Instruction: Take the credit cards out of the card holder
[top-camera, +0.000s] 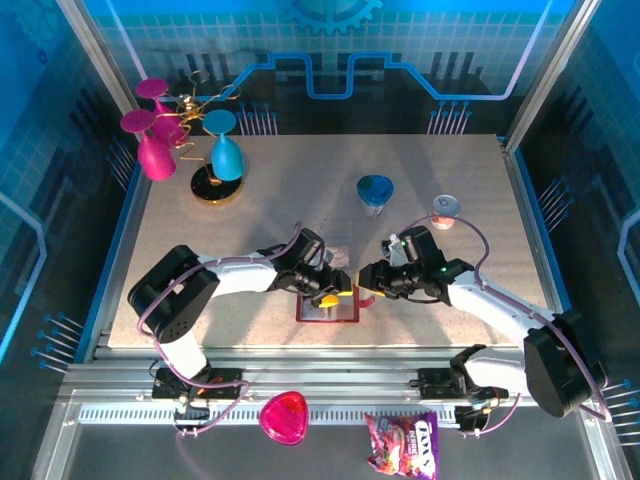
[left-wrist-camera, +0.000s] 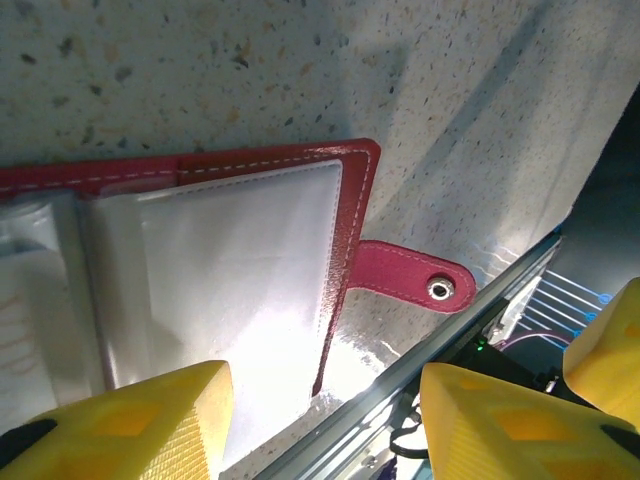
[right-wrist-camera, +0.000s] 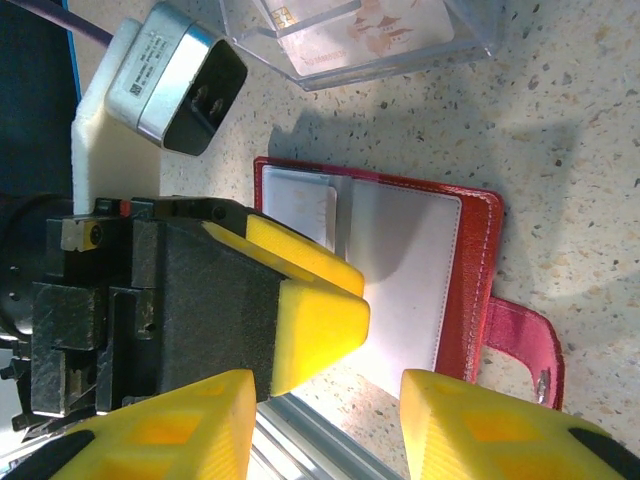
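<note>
Right wrist: card holder lies open between fingers

Card holder open flat on speckled table; left claw over its left half; pale card in clear stand.

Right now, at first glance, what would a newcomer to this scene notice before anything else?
The open dark red card holder lies at the near edge of the table. The left gripper and right gripper, both open and tipped in bright yellow, meet over it. At the far left corner, pink goblets and a blue goblet sit on a gold rack.
</note>
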